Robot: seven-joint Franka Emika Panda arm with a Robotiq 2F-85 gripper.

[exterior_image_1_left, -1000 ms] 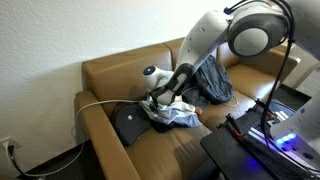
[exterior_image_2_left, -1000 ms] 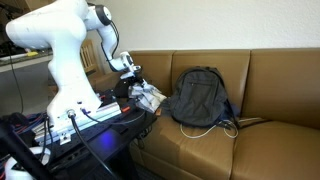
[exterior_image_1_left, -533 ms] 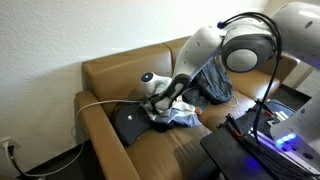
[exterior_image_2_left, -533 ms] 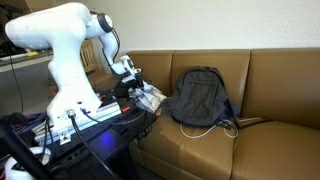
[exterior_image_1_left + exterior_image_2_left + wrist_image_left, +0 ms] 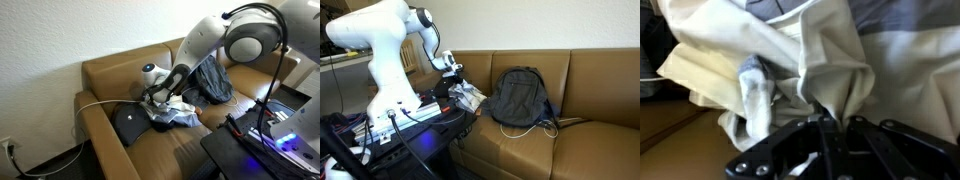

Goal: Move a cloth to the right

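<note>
The jaws are clenched on a fold of the pale cloth (image 5: 790, 50), pinching it where the fabric bunches up in the wrist view. In both exterior views the cloth (image 5: 176, 116) (image 5: 468, 97) sits crumpled on the seat of the brown sofa (image 5: 110, 75), just beside a flat black bag (image 5: 130, 126). A grey backpack (image 5: 518, 95) leans against the backrest nearby.

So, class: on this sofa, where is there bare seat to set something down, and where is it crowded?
Bare seat lies beyond the backpack, on the side away from the cloth; only a white cable crosses near it. Crowded: the end where the cloth, a black pad and the gripper sit close together.
</note>
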